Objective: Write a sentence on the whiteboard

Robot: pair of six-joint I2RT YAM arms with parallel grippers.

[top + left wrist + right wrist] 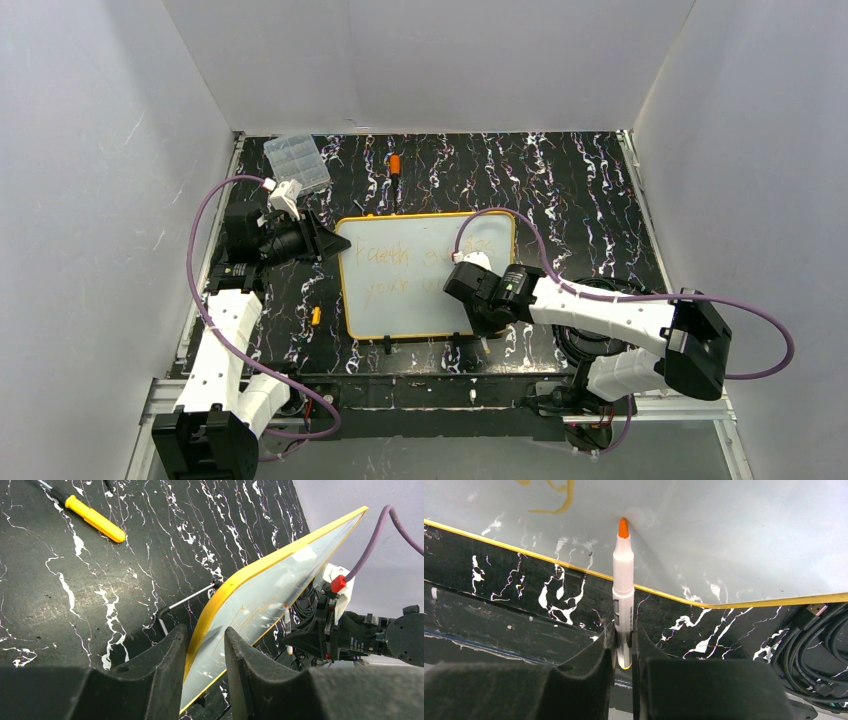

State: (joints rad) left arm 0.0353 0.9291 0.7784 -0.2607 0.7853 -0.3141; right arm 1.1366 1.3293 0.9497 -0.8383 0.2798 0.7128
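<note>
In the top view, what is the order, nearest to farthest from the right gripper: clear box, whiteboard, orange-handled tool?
1. whiteboard: directly under the right gripper and the marker it holds.
2. orange-handled tool: far side, middle.
3. clear box: far left corner.

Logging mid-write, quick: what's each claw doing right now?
Left claw: closed on the whiteboard edge.
Right claw: closed on the orange marker, tip at the whiteboard.

On the whiteboard (400,318), the faint orange sentence (383,288) is partly hidden by the right arm; "Faith" and "your" read.
</note>
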